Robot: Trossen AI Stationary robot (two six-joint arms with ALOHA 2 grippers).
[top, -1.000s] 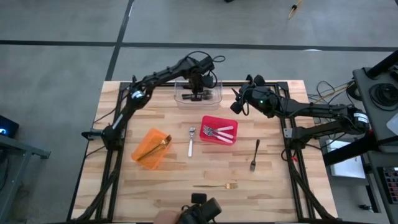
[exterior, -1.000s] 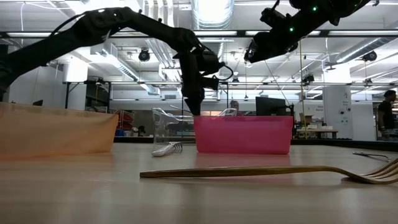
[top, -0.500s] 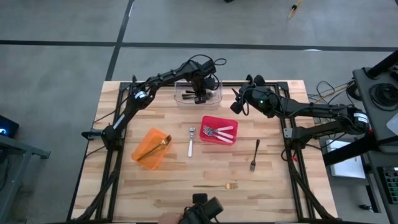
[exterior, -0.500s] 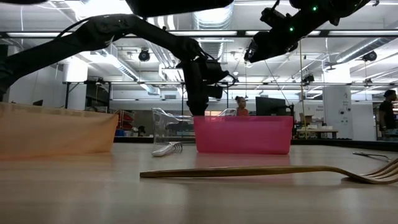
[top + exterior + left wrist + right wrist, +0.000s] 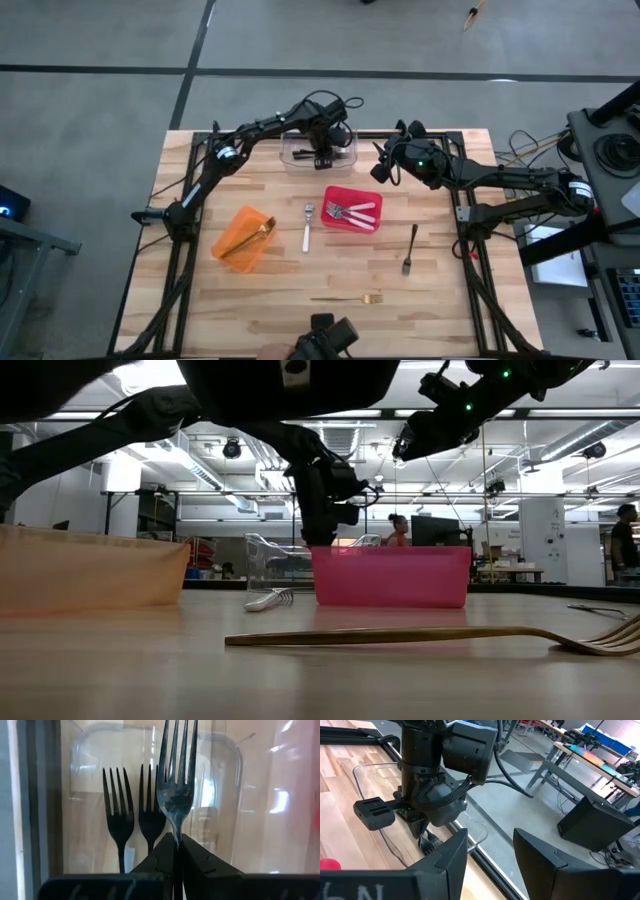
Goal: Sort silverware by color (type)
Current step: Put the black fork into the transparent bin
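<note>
The left tool (image 5: 321, 152) hangs over the far bin (image 5: 295, 156), a fork (image 5: 176, 790) pinched roughly level above two forks (image 5: 132, 815) lying inside (side by side). The right tool (image 5: 381, 170) waits just beside it, clear of the counter (image 5: 280, 280).

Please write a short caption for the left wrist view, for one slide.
Left claw shut on a dark fork, held above the clear bin with two black forks inside.
</note>
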